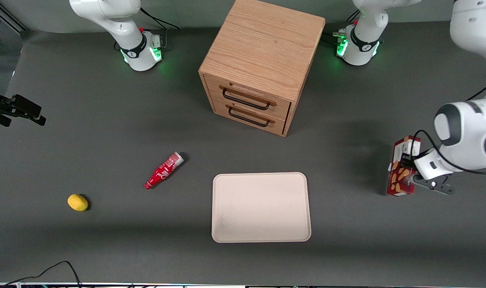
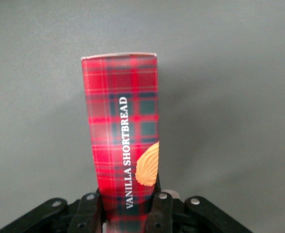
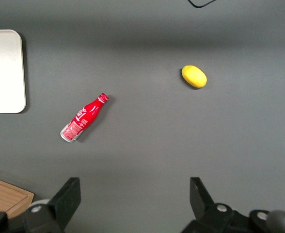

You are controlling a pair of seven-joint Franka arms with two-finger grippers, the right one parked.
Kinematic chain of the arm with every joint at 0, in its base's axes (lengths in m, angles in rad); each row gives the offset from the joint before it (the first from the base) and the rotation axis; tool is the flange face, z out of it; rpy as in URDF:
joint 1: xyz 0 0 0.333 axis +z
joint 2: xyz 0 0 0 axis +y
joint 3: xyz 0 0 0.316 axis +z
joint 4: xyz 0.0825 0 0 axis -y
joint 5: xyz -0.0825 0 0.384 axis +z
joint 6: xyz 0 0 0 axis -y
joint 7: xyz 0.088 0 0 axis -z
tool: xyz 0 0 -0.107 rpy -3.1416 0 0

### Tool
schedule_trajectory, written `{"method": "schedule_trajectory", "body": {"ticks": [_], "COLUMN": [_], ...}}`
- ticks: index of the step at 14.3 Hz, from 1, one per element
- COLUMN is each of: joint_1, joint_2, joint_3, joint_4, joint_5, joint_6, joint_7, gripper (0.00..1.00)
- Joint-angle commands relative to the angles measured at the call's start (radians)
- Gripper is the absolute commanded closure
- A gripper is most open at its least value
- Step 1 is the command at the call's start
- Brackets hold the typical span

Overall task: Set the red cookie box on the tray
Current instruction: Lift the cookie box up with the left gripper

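Note:
The red cookie box [image 1: 400, 170], a long plaid carton with cookie pictures, is at the working arm's end of the table, well apart from the tray. My left gripper [image 1: 409, 169] is shut on it, with one finger pressed on each long side. In the left wrist view the red cookie box [image 2: 120, 121] sticks out lengthwise from between the fingers [image 2: 161, 213], with grey table under it, and the gripper [image 2: 126, 214] grips its near end. The cream tray [image 1: 261, 207] lies flat with nothing on it, nearer the front camera than the drawer cabinet. Two corners of the tray [image 3: 4, 73] show in the right wrist view.
A wooden two-drawer cabinet [image 1: 263, 64] stands mid-table, farther from the front camera than the tray. A small red soda bottle [image 1: 164, 171] lies on its side beside the tray, toward the parked arm's end. A yellow lemon [image 1: 78, 202] sits farther toward that end.

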Motion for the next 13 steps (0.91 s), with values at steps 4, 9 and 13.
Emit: {"method": "schedule_trajectory", "body": {"ticks": [4,9,13], "joint_1": [-0.019,-0.054,-0.098], "joint_2": [-0.047,-0.035,0.031], "joint_3": [0.004,-0.013,-0.163], "joint_4": [0.372,0.535,0.616], "joint_5": [0.002,-0.005,0.004], "joint_6": [-0.445,-0.599,-0.585], "joint_7": [-0.015,-0.121,-0.452], "gripper": [1.00,1.00,1.00]}}
